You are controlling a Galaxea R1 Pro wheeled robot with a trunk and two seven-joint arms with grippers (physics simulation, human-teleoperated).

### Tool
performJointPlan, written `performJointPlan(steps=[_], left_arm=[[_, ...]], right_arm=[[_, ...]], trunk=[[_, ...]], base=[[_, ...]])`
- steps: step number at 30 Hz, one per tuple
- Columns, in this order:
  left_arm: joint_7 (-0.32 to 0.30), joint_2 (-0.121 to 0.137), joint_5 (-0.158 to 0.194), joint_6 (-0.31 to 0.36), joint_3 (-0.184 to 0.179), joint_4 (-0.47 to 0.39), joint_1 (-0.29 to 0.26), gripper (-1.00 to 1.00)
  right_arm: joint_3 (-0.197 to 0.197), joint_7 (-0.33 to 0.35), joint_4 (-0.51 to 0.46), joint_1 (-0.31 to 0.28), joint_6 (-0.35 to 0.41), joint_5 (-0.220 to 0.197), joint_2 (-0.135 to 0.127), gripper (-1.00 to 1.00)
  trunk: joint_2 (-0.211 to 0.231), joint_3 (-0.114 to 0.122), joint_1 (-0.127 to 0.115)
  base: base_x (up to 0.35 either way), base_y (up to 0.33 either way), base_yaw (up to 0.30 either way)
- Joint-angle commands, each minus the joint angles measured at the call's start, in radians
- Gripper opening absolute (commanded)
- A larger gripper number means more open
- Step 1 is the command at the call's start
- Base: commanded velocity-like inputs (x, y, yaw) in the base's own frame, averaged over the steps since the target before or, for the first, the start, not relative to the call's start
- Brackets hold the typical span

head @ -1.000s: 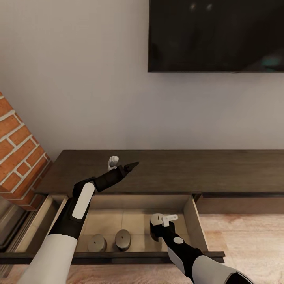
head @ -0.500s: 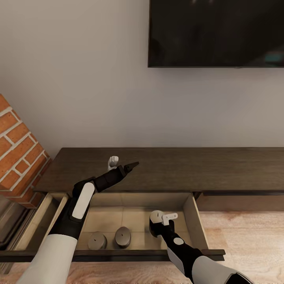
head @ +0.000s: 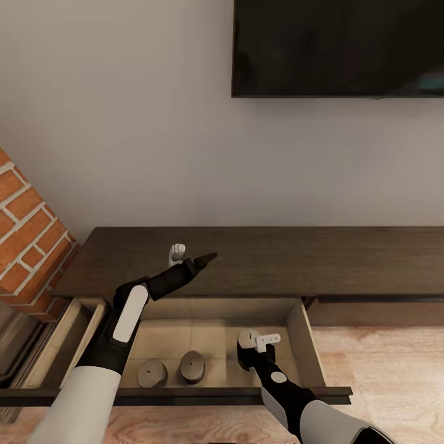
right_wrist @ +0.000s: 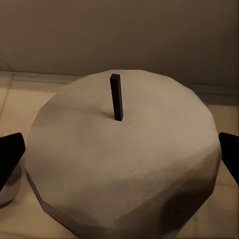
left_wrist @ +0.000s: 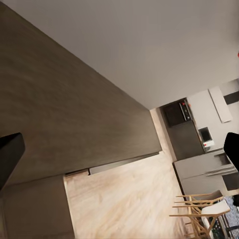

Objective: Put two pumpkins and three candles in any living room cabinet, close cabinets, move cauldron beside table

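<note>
Currently three candles sit in the open cabinet (head: 370, 262) drawer: two (head: 152, 372) (head: 192, 366) loose, one (right_wrist: 122, 164) between the right tool's (head: 250, 353) spread fingers. Left tool (head: 206, 258) hovers over the cabinet top, fingers apart.

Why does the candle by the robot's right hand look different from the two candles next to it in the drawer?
The third candle sits between the right gripper fingers, while the two candles stand free. It looks pale and lit, while the two candles look darker in shade. It sits toward the drawer's right side; they sit left of it. All three stand upright inside the open cabinet drawer.
</note>
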Motion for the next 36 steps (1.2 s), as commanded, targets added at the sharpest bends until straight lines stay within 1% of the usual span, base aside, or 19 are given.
performJointPlan(steps=[1, 36], left_arm=[[0.0, 0.0, 0.0, 0.0, 0.0, 0.0, 0.0, 1.0], [0.0, 0.0, 0.0, 0.0, 0.0, 0.0, 0.0, 1.0]], right_arm=[[0.0, -0.001, 0.0, 0.0, 0.001, 0.0, 0.0, -1.0], [0.0, -0.001, 0.001, 0.009, 0.005, -0.002, 0.002, -1.0]], trunk=[[0.0, -0.002, 0.0], [0.0, -0.057, 0.0]], base=[[0.0, 0.0, 0.0], [0.0, 0.0, 0.0]])
